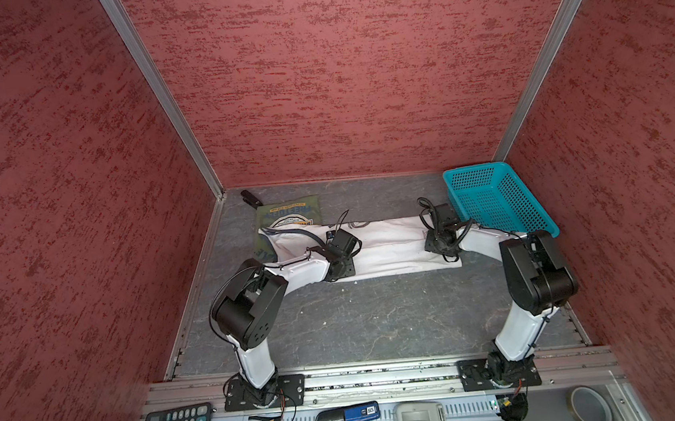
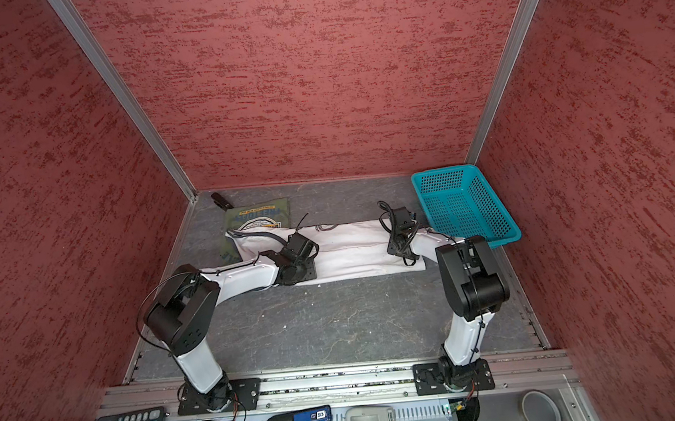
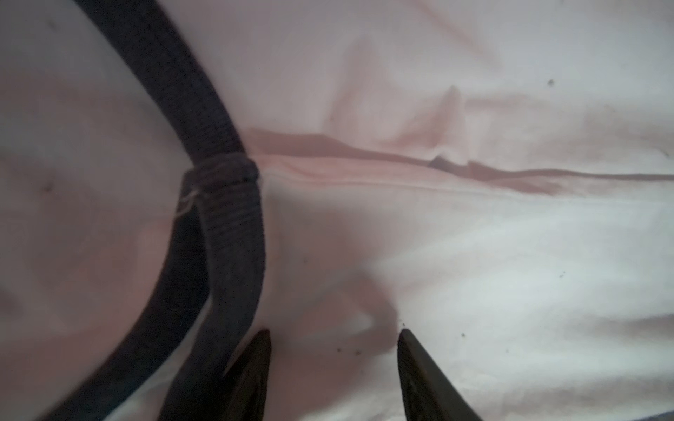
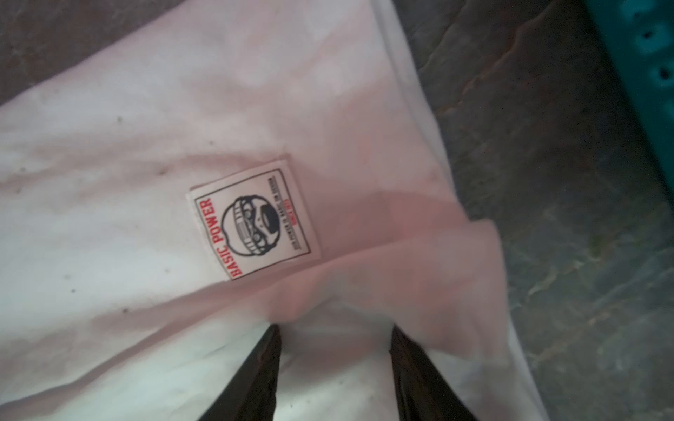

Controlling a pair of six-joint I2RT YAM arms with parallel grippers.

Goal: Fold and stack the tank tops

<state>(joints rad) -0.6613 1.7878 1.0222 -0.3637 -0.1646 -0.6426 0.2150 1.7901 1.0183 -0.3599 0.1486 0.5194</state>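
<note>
Across the far half of the grey table (image 1: 358,322) the white tank top (image 1: 389,244) lies as a long narrow band running left to right, folded along its length. Its left end, edged with grey trim (image 3: 226,204), overlaps the olive green tank top (image 1: 286,214). That one lies folded at the far left with its blue-yellow badge print facing up. The band's right end stops just beside the turquoise basket (image 1: 502,201) in the far right corner.

Both arms reach onto the white band. The left gripper (image 3: 333,342) sits over the band's left part, by its near edge. In the left wrist view its fingers (image 3: 251,371) stand apart, released, with cloth lying flat between them and the trim just beside one tip.

The right gripper (image 4: 335,339) is at the band's right end, close to the hem. Its fingers (image 4: 262,368) stand apart over the white cloth, with a raised fold just ahead of the tips. A small sewn label (image 4: 253,218) reading BASIC POWER lies just ahead of this gripper, and a corner of the hem is turned over beside it.
</note>
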